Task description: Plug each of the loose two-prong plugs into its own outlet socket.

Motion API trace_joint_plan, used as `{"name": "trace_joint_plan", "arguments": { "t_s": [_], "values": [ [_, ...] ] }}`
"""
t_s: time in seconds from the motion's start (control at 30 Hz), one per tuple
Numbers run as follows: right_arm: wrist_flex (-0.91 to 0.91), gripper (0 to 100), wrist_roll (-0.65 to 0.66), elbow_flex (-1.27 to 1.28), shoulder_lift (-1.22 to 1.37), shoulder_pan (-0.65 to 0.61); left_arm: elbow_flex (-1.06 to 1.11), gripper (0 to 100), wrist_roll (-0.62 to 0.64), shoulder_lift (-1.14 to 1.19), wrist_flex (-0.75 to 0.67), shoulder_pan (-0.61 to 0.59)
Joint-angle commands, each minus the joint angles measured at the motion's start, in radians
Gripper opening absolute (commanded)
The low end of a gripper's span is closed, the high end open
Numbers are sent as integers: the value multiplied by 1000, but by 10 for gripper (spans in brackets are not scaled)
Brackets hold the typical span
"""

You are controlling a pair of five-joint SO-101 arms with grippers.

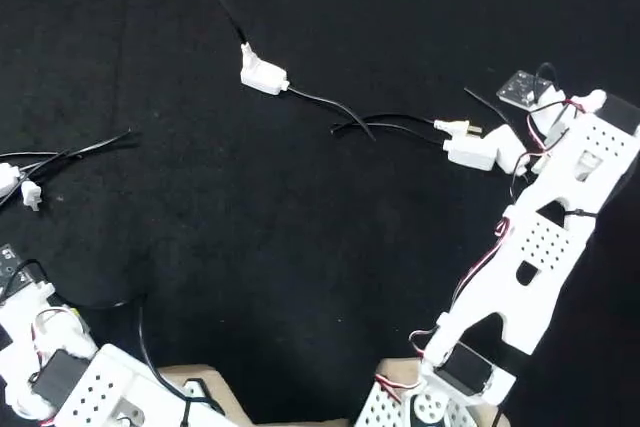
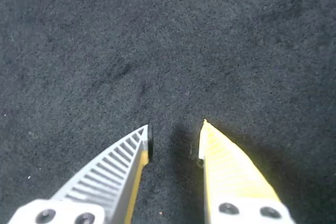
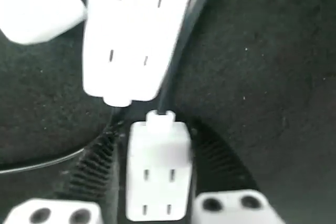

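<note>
Jaws of right gripper (image 3: 155,137) clamp an outlet block (image 3: 157,182), second block (image 3: 136,35) close ahead; left gripper (image 2: 176,127) narrowly parted above bare cloth (image 2: 157,35)

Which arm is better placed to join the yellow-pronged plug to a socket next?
Right. The right gripper clamps a white socket block, and the yellow-pronged plug lies just beside it. The left gripper hangs open over bare black cloth, far from both.
</note>
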Motion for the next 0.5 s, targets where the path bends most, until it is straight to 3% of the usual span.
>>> {"name": "trace_joint_plan", "arguments": {
  "t_s": [0.0, 0.37, 0.47],
  "values": [
    [20, 26, 9, -47, -2, 0, 16, 167, -5, -9, 5, 8],
    [28, 21, 5, -139, -42, 6, 16, 167, -5, -9, 5, 7],
    [28, 21, -57, -137, -67, -9, 16, 167, -3, -9, 5, 7]
  ]
}}
